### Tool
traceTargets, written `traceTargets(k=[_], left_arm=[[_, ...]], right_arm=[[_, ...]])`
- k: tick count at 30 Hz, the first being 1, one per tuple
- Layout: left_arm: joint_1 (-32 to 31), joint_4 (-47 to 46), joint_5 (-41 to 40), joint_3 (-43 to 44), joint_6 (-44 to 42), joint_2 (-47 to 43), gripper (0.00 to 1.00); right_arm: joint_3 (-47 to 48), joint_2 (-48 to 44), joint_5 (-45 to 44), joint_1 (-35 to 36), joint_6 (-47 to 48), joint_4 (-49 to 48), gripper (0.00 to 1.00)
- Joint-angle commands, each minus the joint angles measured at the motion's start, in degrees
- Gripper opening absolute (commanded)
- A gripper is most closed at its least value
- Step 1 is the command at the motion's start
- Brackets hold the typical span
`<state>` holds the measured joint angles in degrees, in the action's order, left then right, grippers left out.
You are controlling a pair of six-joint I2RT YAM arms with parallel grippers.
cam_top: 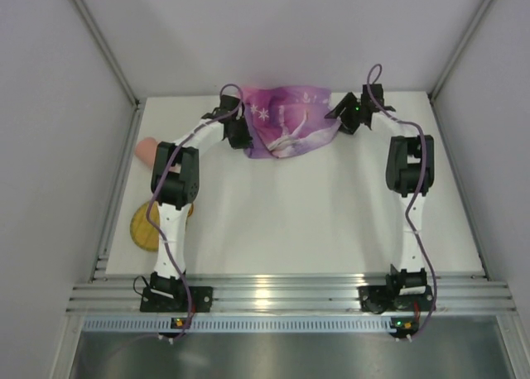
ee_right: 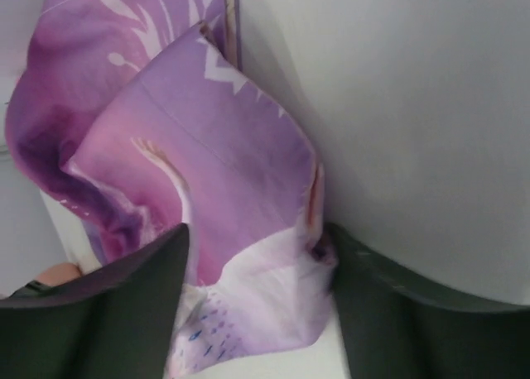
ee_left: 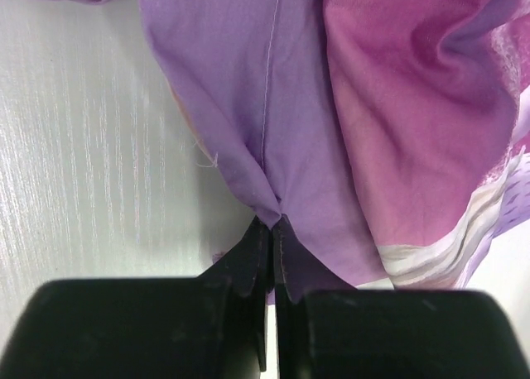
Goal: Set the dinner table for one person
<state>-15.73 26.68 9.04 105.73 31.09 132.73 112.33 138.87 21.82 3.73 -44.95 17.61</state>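
Note:
The dinner table (cam_top: 315, 213) is a plain white top. A crumpled purple and pink placemat (cam_top: 290, 122) lies at its far middle, against the back wall. My left gripper (cam_top: 243, 137) is at the mat's left edge. In the left wrist view this gripper (ee_left: 273, 230) is shut, pinching a pointed fold of the purple cloth (ee_left: 265, 131). My right gripper (cam_top: 342, 116) is at the mat's right edge. In the right wrist view its jaws (ee_right: 257, 238) stand apart, with the mat's pale corner (ee_right: 265, 304) lying between them.
A round yellow-brown plate (cam_top: 146, 227) lies at the table's left edge, partly under the left arm. A pink object (cam_top: 146, 150) sits farther back on the left. Pale grey panels (cam_top: 50, 147) wall the sides and back. An aluminium rail (cam_top: 290, 295) runs along the near edge.

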Motion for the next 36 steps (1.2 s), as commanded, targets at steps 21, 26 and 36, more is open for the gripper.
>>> traceTargets(k=[21, 26, 36], left_arm=[[1.66, 11.03, -3.23, -3.68, -2.10, -22.41, 0.00], [1.40, 13.66, -2.10, -10.01, 0.63, -31.03, 0.00], [0.35, 17.97, -4.91, -28.54, 4.32, -43.94, 0.00]], right_arm=[[-35.47, -42.07, 1.82, -17.07, 2.07, -0.73, 0.00], [-44.11, -50.62, 2.52, -15.43, 1.44, 0.94, 0.00], [-61.87, -63.53, 0.42, -14.45, 5.66, 10.60, 0.00]])
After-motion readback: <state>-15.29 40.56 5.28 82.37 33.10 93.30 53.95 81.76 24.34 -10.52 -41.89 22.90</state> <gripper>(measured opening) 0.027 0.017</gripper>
